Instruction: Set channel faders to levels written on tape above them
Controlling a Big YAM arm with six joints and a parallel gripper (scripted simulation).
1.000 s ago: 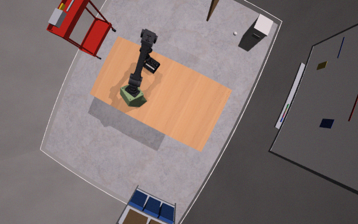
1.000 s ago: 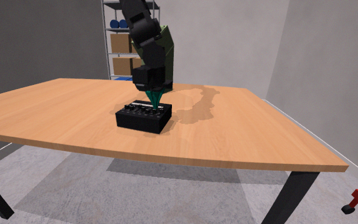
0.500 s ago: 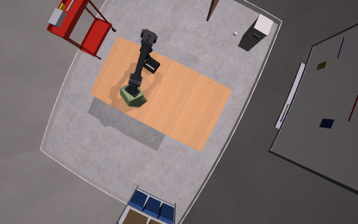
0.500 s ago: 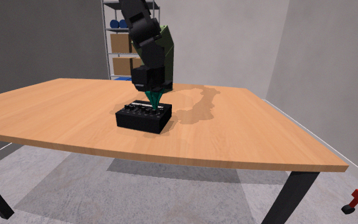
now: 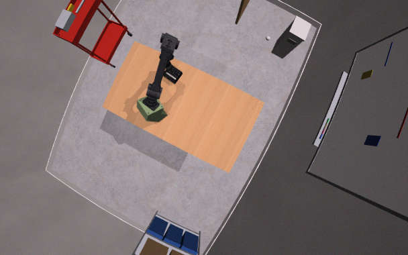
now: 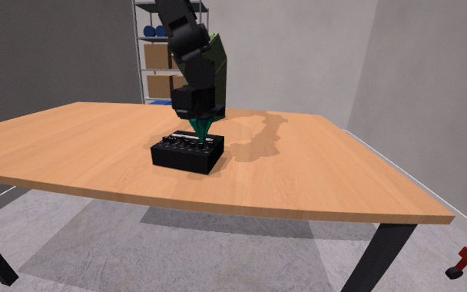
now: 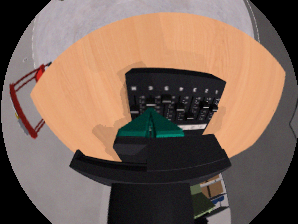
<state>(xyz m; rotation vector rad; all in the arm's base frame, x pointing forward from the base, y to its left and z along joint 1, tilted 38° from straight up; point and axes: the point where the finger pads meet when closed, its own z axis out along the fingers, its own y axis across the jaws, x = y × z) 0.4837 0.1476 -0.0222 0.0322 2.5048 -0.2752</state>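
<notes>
Teal fingertips [image 6: 202, 141], pressed together, are at the lighting desk [image 5: 173, 74] [image 6: 180, 158] [image 7: 175, 80] on the table [image 5: 201, 111] [image 6: 269, 169] [image 7: 175, 42]. Risk: sideways drift could nudge the master fader [image 7: 134, 111]; overtravel could overshoot the level.
</notes>
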